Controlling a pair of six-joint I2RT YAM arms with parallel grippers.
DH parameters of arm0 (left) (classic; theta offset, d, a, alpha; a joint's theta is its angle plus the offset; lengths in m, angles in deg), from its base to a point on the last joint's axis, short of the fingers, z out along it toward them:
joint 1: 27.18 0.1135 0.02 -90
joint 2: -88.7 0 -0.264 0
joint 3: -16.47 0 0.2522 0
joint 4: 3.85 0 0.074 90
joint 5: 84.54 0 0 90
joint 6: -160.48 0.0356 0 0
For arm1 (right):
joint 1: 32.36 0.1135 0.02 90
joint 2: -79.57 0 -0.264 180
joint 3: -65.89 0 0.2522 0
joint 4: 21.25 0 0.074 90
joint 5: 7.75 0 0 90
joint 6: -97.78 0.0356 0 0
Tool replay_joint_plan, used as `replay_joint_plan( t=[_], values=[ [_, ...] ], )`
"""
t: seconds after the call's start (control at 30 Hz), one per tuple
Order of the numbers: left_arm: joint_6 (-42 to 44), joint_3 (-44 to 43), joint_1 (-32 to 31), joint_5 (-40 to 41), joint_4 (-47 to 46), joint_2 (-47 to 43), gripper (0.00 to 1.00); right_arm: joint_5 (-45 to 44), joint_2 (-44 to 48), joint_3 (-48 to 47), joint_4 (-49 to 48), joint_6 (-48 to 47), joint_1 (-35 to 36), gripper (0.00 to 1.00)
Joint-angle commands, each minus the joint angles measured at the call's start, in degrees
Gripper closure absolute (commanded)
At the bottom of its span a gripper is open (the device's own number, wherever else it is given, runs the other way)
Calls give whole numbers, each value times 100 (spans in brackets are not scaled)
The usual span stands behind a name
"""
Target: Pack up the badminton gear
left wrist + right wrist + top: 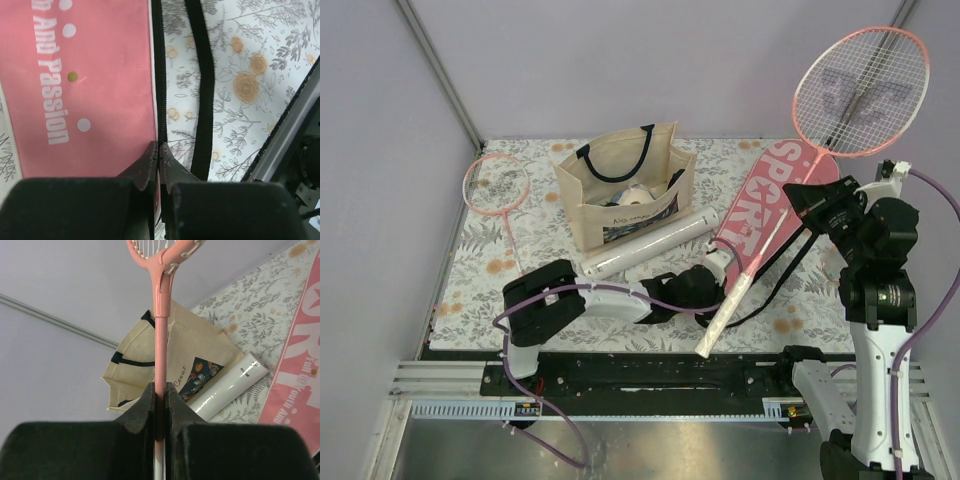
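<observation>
My right gripper (812,207) is shut on the pink shaft of a racket (860,92) and holds it tilted in the air, head up at the far right, white handle down over the table's front. In the right wrist view the shaft (161,315) runs between the shut fingers of the gripper (160,386). My left gripper (717,266) is shut on the black zipper edge of the pink SPORT cover (775,195), also seen in the left wrist view (85,85) at that gripper (158,146). The second racket (495,185) lies at the far left. The white tube (650,245) lies in front of the tote. The shuttlecock cannot be made out.
The beige tote bag (625,185) stands open at the middle back, with something white inside. The cover's black strap (790,275) trails over the floral mat (480,290) to the right; it also shows in the left wrist view (202,90). Purple walls close in the sides.
</observation>
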Motion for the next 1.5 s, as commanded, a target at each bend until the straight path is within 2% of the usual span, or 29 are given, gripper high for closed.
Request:
replay_joint_plan(
  t=[0.0,0.17,0.43,0.67,1.03,1.47],
  values=[
    [-792,402,391,-851,-730,-347,100,102,-166,-518,181,-459,-91,100],
    [-819,517,524,-789,-721,-471,100,-3,-236,-580,1024,-820,-389,100],
    [-1030,640,699,-886,-879,-690,100,-829,-254,-238,2141,-1154,-600,100],
    [-1144,561,814,-1194,-950,-717,100,-1119,-78,166,2405,-1216,-715,100],
    [-1153,394,910,-1167,-845,-805,100,-979,493,1124,2880,-1304,-724,100],
    [-1074,315,981,-1150,-722,-814,100,-786,985,1924,3135,-716,-724,100]
  ],
)
